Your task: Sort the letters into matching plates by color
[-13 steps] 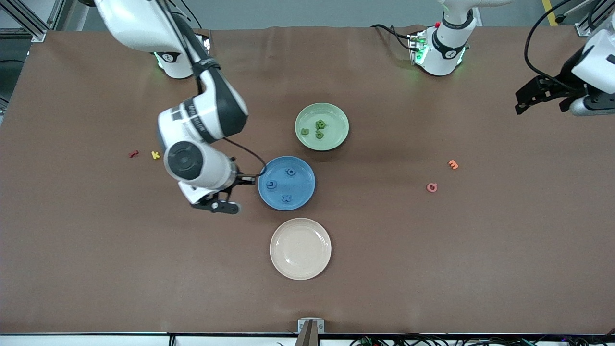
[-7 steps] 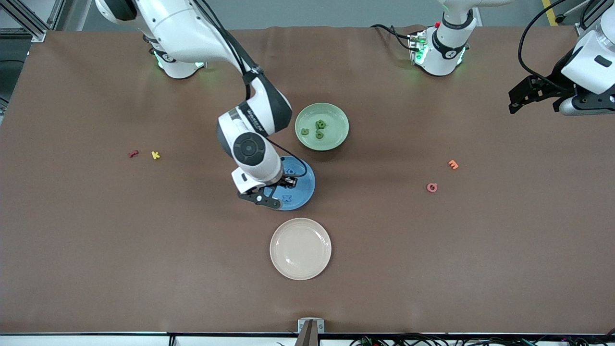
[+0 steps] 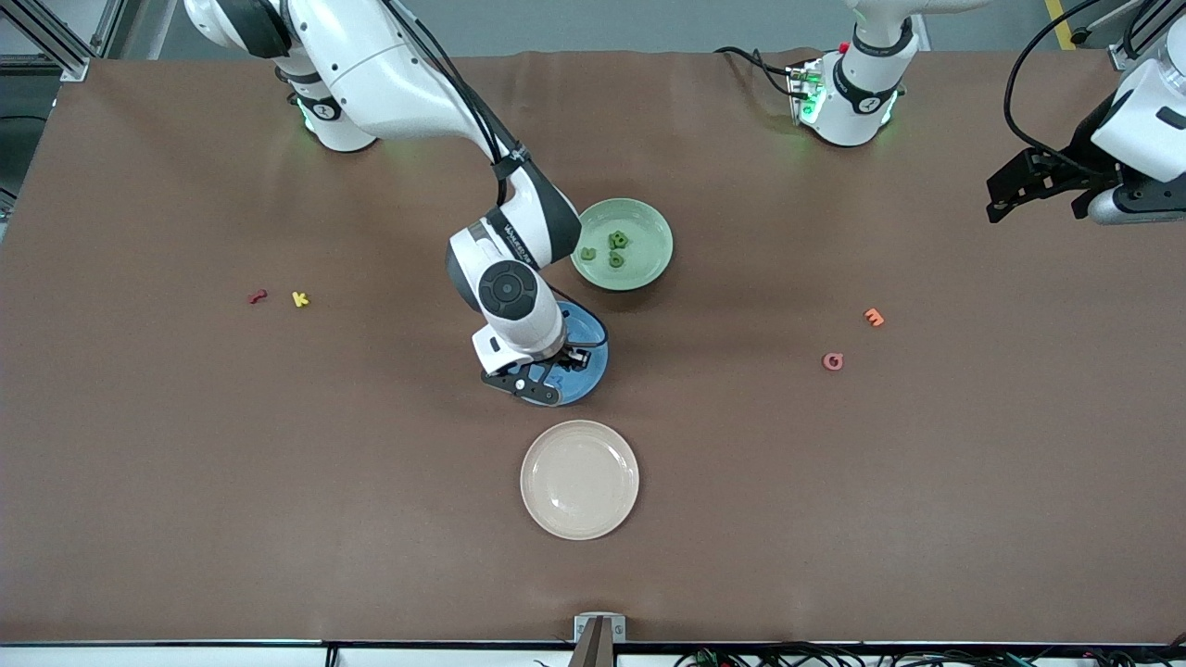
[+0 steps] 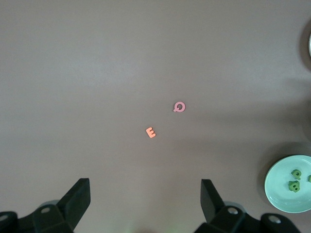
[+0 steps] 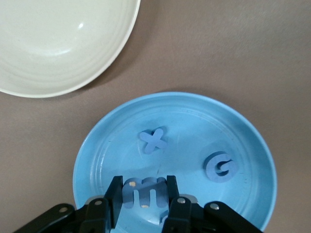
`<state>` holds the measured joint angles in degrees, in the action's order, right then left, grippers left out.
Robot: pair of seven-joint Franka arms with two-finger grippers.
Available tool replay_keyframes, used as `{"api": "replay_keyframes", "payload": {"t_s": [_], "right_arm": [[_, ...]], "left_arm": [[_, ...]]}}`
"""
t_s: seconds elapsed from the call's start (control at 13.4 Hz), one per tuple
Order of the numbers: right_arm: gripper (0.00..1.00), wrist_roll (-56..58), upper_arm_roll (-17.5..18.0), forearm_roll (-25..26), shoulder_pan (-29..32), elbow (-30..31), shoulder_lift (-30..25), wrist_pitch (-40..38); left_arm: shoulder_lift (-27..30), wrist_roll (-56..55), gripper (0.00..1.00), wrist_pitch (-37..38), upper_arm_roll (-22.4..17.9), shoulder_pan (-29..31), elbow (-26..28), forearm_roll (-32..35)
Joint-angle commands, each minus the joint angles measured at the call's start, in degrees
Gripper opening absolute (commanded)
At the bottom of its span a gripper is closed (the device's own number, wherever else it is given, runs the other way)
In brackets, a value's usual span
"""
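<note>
Red letter (image 3: 258, 296) and yellow K (image 3: 299, 298) sat on the table (image 3: 185, 463) toward the right arm's end, just beside each other, well apart from the plates.

Right gripper (image 3: 553, 371) hung over the blue plate (image 3: 593, 371), fingers (image 5: 115, 194) narrowed onto a blue letter (image 5: 144, 190), an M-like piece, pinched between the two pads w/ the plate's floor directly under it. Wrist view showed the piece up off the plate, not resting in it.

In the blue plate (image 5: 243, 126): a blue X (image 5: 154, 140) and a blue G (image 5: 220, 165), apart from each other, both flat on the floor. The front view had most of that plate hidden under the arm.

Cream plate (image 3: 579, 479) sat nearer to the front camera than the blue one, nothing in it.

Green plate (image 3: 649, 232) lay farther from the camera than the blue one, close beside it, w/ three green letters (image 3: 615, 243) clustered in its middle.

Pink Q (image 3: 833, 361) and orange E (image 3: 874, 318) lay on bare table toward the left arm's end, near each other.

Left gripper (image 3: 1038, 190) waited up over that end of the table, jaws spread wide, holding nothing.
</note>
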<state>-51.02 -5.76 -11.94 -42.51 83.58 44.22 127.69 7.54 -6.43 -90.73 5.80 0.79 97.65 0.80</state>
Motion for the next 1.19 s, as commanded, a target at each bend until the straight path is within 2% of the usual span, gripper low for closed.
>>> {"api": "replay_keyframes", "payload": {"t_s": [0.0,0.22,0.3,0.37,0.45,0.52,0.67,0.75,1.12], "right_arm": [[0.12,-1.36,-0.66,-0.81,-1.08,-0.97,1.65,1.33],[0.17,-1.36,-0.57,-0.90,-1.78,-1.14,1.83,1.33],[0.24,-1.28,-0.57,-0.90,-1.70,-1.14,1.83,1.33],[0.45,-1.27,-0.57,-0.90,-1.69,-1.14,1.83,1.33],[0.82,-1.27,-0.66,-0.81,-1.69,-1.14,1.83,1.24],[1.00,-1.27,-0.66,-0.72,-1.87,-1.23,1.48,0.98],[1.00,-0.92,-0.66,-0.72,-2.04,-1.23,0.26,-0.68],[1.00,-1.01,-0.66,-0.63,-2.13,-1.32,-1.23,-4.17],[1.00,0.21,-1.01,-0.28,0.32,-0.09,-19.49,-28.42]], "left_arm": [[1.25,0.37,1.00,-0.85,-0.09,0.26,1.05,0.43],[1.07,0.37,1.00,-0.85,-0.26,0.26,1.22,0.43],[1.16,0.37,1.00,-0.85,-0.26,0.26,1.14,0.43],[1.16,0.37,1.00,-0.85,-0.26,0.26,1.14,0.43],[1.16,0.37,1.00,-0.94,-0.26,0.26,1.14,0.43],[1.07,0.37,1.00,-0.94,-0.26,0.26,1.14,0.43],[1.07,0.37,1.00,-0.94,-0.26,0.26,1.14,0.43],[1.16,0.63,1.00,-0.85,-0.26,0.26,1.14,0.43],[1.34,0.72,1.00,-0.76,-0.09,0.17,1.05,0.43]]}}
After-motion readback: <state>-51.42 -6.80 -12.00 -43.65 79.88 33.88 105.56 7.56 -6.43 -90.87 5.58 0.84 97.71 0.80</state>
